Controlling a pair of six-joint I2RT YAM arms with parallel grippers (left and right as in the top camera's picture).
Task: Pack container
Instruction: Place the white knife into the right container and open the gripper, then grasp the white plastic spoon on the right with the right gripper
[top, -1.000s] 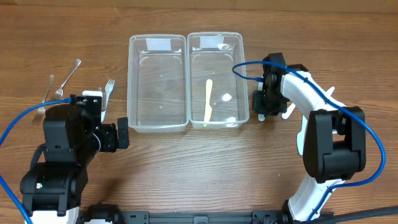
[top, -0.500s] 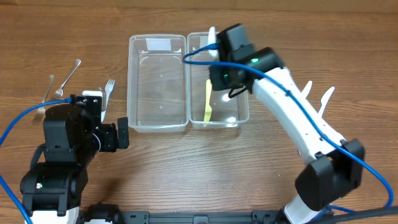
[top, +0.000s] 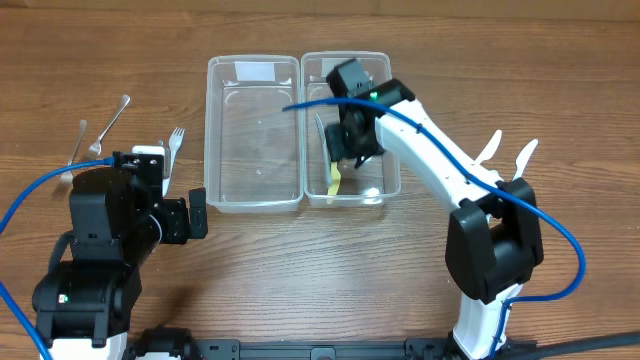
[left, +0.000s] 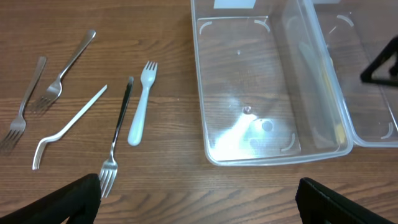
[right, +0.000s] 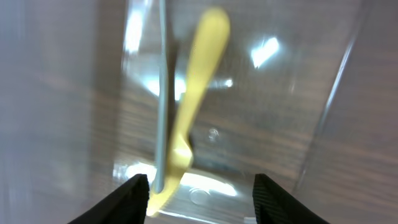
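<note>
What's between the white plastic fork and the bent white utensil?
A metal fork lies between the white plastic fork and the bent white utensil, seen in the left wrist view.

Table (top: 300, 260): left container (top: 253, 150) and right container (top: 318, 88) side by side, centre. Utensil (top: 334, 182) in right container. Forks (left: 142, 102) left of left container; spare cutlery (top: 525, 155) right of right container.

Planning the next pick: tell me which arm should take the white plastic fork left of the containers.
Left. The left gripper, open, hovers near the white fork; the right gripper is over the right container, farther away.
</note>
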